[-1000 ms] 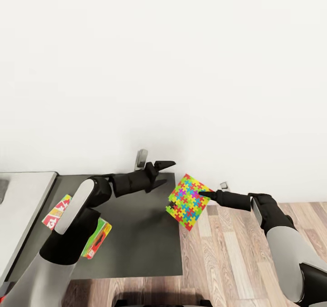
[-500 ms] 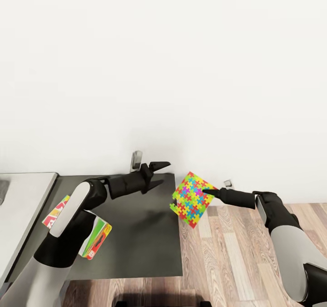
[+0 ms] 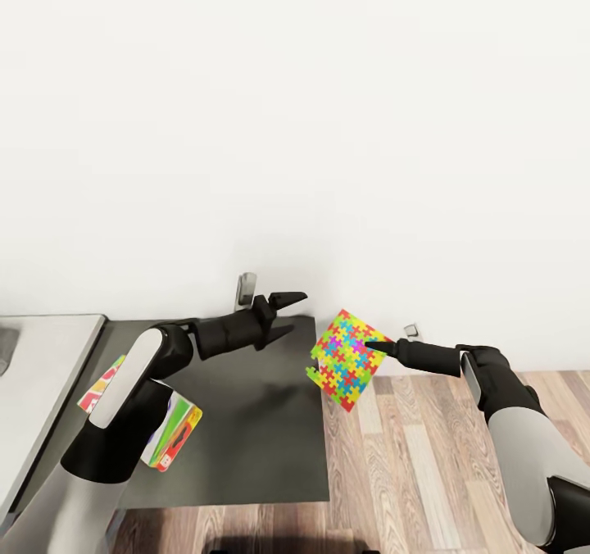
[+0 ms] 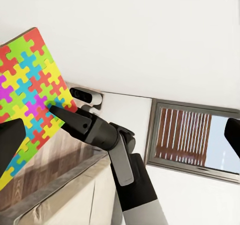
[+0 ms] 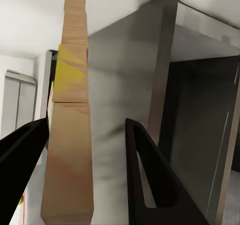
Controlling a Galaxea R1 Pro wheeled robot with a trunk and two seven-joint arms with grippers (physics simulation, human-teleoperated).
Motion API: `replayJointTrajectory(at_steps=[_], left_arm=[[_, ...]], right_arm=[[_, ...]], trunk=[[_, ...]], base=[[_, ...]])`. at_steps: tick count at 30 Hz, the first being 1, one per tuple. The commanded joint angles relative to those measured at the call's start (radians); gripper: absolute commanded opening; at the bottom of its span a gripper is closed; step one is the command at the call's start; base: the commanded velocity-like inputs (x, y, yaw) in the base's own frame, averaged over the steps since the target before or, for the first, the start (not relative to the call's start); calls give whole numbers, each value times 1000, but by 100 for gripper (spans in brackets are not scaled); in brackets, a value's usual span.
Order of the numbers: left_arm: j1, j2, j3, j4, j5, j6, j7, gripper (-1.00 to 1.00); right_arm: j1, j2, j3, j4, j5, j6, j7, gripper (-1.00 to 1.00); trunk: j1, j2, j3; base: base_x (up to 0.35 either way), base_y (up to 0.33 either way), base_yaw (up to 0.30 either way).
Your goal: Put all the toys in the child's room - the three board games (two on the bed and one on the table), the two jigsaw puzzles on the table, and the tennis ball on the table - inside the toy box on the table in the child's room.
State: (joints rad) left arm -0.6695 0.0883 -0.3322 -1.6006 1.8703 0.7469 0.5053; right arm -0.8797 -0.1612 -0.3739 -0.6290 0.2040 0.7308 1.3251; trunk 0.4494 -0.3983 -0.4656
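Note:
My right gripper [image 3: 370, 346] is shut on a bright multicoloured jigsaw puzzle [image 3: 344, 359], holding it tilted in the air just past the right edge of the table's dark-grey top [image 3: 254, 431], above the wooden floor. In the right wrist view the puzzle [image 5: 70, 135] stands edge-on between the fingers [image 5: 150, 185]. My left gripper [image 3: 298, 314] hangs open and empty over the table's far edge, a short way left of the puzzle [image 4: 30, 95]. Two board games lie on the table partly under my left arm: a red-white-green box [image 3: 100, 383] and a green box [image 3: 177, 433].
The light-grey tabletop [image 3: 41, 374] joins on at the left. A plain white wall runs close behind the table. Wooden floor [image 3: 410, 472] lies open to the right of the table.
Over the last second my right gripper carried the puzzle slightly right and up, and my left arm moved a little left. Nothing has visibly moved in the last half second.

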Motion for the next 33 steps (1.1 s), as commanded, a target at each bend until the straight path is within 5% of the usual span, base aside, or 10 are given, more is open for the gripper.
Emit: replayJointTrajectory(at_steps=[1, 33], left_arm=[[-1, 0, -1, -1, 10, -1, 10, 100], [-1, -10, -1, 6, -45, -2, 7, 100]], right_arm=[[-1, 1, -5, -1, 11, 9, 9, -100], [4, -2, -5, -17, 10, 9, 9, -100]], trunk=[[1, -2, 0], [1, -2, 51]], base=[[0, 0, 0], [0, 0, 0]])
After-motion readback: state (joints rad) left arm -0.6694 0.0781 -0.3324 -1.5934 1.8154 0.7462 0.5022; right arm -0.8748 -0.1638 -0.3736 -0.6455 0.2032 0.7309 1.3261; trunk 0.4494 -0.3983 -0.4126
